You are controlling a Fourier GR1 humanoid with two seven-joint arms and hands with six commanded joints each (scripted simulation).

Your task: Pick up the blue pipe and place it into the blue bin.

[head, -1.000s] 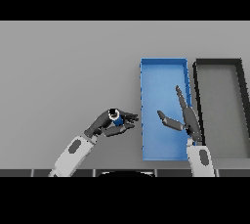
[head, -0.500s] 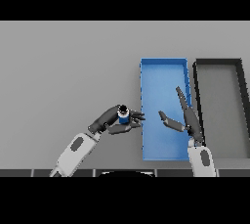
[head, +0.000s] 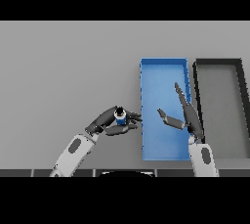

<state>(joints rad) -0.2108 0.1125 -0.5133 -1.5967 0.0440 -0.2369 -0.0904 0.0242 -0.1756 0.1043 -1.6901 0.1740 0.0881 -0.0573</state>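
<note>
The blue pipe [head: 120,117] is a short blue cylinder with a pale open top, held upright above the grey table. My left hand [head: 108,123] is shut on it, fingers and thumb curled round its sides, just left of the blue bin [head: 163,71]. The fingertips reach almost to the bin's left wall. My right hand [head: 187,115] hovers open over the bin's right half, fingers straight and pointing away, thumb spread to the left. It holds nothing.
A black bin [head: 218,63] stands directly right of the blue bin, their long sides nearly touching. The grey table [head: 63,71] stretches to the left and behind.
My left hand has carried the blue pipe to the right, closer to the blue bin's left wall. The right hand has barely moved.
</note>
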